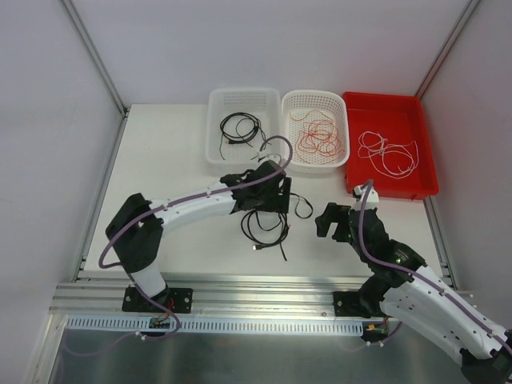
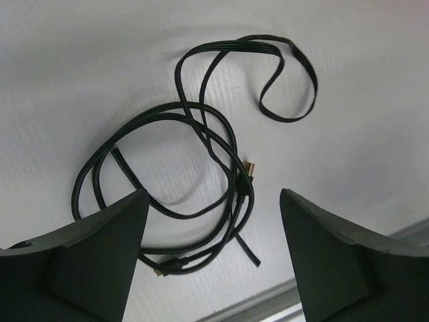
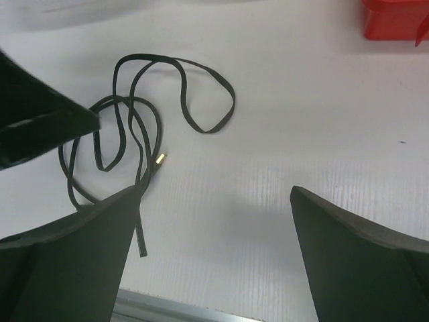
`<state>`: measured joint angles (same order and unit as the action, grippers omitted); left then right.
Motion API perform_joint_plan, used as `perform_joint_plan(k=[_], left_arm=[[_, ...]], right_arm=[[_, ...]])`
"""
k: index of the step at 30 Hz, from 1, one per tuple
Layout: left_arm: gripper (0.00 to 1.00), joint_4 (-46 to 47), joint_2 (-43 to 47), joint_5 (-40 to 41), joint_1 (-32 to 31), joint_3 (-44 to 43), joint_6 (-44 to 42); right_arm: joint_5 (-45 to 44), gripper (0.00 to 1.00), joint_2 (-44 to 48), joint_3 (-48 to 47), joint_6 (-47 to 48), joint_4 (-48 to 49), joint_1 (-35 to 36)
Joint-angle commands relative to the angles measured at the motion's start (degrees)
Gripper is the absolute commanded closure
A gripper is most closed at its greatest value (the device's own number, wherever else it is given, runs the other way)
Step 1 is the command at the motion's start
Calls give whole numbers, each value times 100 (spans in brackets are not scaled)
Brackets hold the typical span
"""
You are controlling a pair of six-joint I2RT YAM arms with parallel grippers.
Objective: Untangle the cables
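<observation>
Your left gripper [image 1: 270, 198] hovers over the loose tangle of thin black cable [image 1: 266, 226] on the white table [image 1: 176, 160], jaws wide apart and holding nothing. The right gripper [image 1: 328, 220] sits near it, equally wide and empty. The cable looks light, limp and apt to snag on itself, so a pinch on a free outer loop or near the gold-tipped plug [image 2: 249, 166] seems wisest. Behind stand a white mesh basket [image 1: 214, 132] of black cables, a second white basket [image 1: 316, 94] of orange-red wires, and a red tray [image 1: 392, 112] with white wire. Only the arms crowd the tangle.
</observation>
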<state>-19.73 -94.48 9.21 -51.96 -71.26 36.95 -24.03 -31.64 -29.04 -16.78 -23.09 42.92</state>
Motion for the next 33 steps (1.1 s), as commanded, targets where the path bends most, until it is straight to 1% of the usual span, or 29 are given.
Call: perform_joint_plan(k=[1,6,12,13,17,18,19,21,22,24,28,33], left_arm=[[21,4,-597,756,-182,-335,251],[24,4,-1308,1169,-218,-818,181],[31,4,-1985,1504,-235,-1372,-82],[32,-5,-2057,1513,-235,-1494,-126],[45,4,-2347,1426,-244,-1697,-276],[54,-5,-2399,1408,-253,-1706,-285],[59,-5,-2417,1399,-253,-1707,-302],[75,-5,-2392,1399,-270,-1689,-355],[89,-5,-2365,1416,-270,-1654,-381],[100,4,-2155,1574,-279,-1584,-434],[100,-5,-1531,1873,-314,-1408,-662],[100,-5,-415,2084,-349,-1373,-1207]], right_arm=[[188,1,227,-269,-229,-493,-29],[232,1,474,-269,-370,-775,-11],[171,1,659,-383,-397,-1109,-11],[171,1,668,-410,-388,-1188,-20],[109,1,711,-462,-388,-1312,-11],[92,1,729,-454,-388,-1321,-11],[83,1,738,-445,-397,-1329,-11],[74,1,738,-428,-423,-1303,-20],[74,1,738,-419,-423,-1312,-11],[92,1,729,-410,-458,-1303,-20],[65,1,782,-410,-458,-1329,-20],[-101,1,949,-392,-432,-1435,-11]])
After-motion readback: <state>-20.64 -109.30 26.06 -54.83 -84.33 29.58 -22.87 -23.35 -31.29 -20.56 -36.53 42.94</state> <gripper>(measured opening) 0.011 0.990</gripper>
